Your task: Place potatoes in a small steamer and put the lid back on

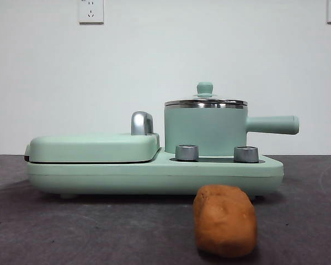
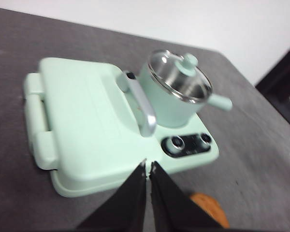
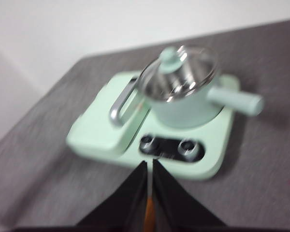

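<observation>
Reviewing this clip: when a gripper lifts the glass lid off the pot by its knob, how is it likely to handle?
The lid looks like rigid glass with a steel rim, so probably stiff but breakable if dropped. Its knob is small and rounded, so the jaws may slip on it. Held there, the disc could tilt.

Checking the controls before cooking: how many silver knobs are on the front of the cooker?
2. One knob sits below the pot's left edge, the other knob below where the pot's handle begins. Both are on the cooker base, in front of the pot. None appears hidden.
</observation>
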Motion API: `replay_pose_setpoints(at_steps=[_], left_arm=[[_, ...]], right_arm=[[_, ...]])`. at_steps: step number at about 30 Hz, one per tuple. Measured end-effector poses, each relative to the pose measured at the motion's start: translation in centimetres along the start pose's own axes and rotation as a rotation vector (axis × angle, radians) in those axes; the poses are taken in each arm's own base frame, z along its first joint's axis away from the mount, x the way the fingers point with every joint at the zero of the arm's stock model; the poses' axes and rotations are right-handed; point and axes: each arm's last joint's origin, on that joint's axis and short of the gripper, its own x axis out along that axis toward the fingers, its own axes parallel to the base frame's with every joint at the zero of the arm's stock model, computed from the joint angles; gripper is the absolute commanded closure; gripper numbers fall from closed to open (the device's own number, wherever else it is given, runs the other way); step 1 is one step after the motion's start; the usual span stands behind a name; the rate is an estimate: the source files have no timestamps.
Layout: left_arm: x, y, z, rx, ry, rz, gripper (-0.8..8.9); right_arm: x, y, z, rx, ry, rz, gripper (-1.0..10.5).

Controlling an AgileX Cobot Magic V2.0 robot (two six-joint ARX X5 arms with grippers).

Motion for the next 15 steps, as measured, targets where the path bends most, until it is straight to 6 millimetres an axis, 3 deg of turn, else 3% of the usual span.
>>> replay_pose_setpoints(at_steps=[5,11,13,15], left_arm=[[0.8,-0.1,0.7,0.033,0.092,-0.084,7.98],[2.0,0.4,0.8,0.038,0.145,-0.116,7.55],[2.2,0.5,0.9,0.036,0.152,-0.115,6.40],[2.6,0.7,1.1,0.037,0.149,-0.116,4.92]], right_arm=[[0.5,-0.1,0.0,-0.032,0.109,0.045,9.3],[0.7,-0.2,0.1,-0.074,0.116,0.048,9.3],[0.7,-0.2,0.1,-0.081,0.114,0.048,8.9],[0.7,-0.2,0.1,-0.087,0.113,0.048,7.3]])
